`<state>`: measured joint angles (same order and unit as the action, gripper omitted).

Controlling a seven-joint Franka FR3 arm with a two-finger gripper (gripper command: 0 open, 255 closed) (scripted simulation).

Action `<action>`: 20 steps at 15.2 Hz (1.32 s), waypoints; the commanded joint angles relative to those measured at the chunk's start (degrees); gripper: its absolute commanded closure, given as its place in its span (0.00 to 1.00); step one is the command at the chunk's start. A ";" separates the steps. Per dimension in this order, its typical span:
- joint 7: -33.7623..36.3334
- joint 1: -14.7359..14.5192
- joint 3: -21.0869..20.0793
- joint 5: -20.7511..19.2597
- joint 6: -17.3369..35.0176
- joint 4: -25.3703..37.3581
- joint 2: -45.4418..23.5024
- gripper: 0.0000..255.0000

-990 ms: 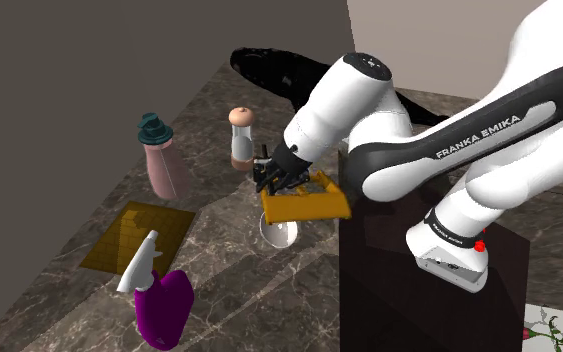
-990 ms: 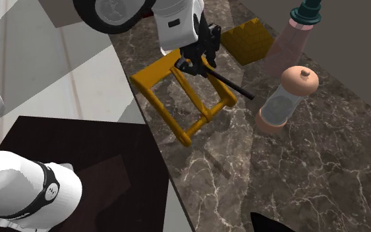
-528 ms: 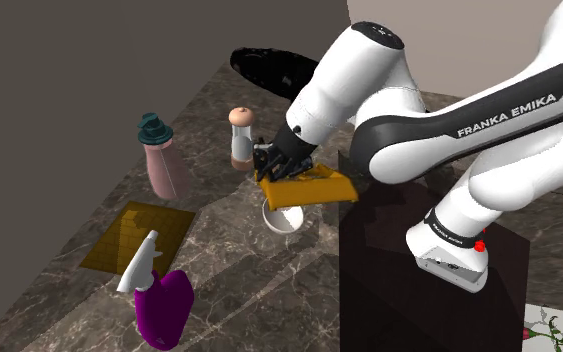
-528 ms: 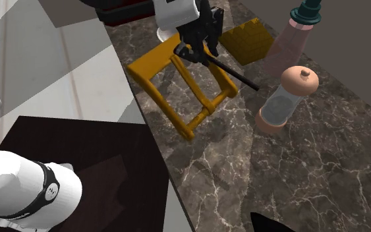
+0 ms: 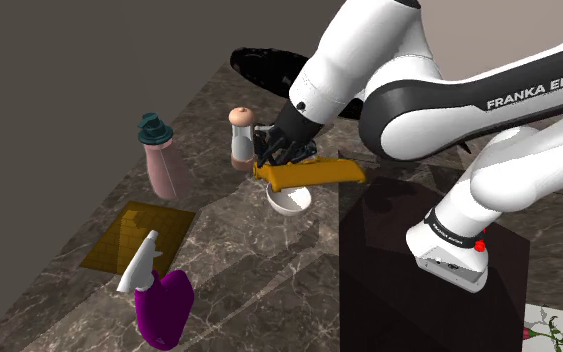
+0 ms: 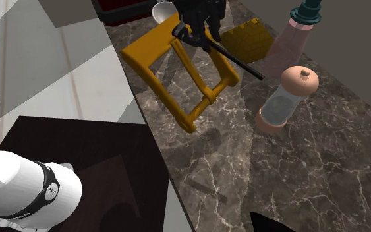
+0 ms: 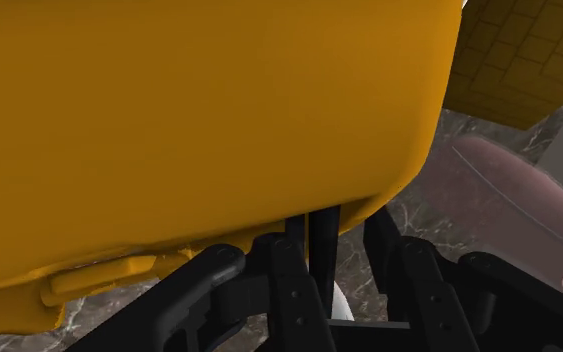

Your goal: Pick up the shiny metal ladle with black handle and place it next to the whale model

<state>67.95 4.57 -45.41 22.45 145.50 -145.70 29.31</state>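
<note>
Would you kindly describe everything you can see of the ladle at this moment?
The ladle has a pale, rounded bowl and a thin, straight black handle. The end effector is shut on the handle, holding the ladle tilted above the marble counter with its bowl hanging below. A yellow frame presses against it at the end effector.

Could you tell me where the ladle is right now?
In the shoulder view, the ladle is in the gripper, right of the pepper grinder, its bowl beneath the yellow frame.
</note>
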 commanded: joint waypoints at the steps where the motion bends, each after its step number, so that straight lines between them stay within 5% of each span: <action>1: -0.30 -0.20 0.89 -0.07 -1.76 0.92 0.82 1.00; 20: -0.76 -0.39 6.77 -2.10 -17.57 11.95 5.52 1.00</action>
<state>67.15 4.12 -38.85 20.50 128.67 -134.44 34.74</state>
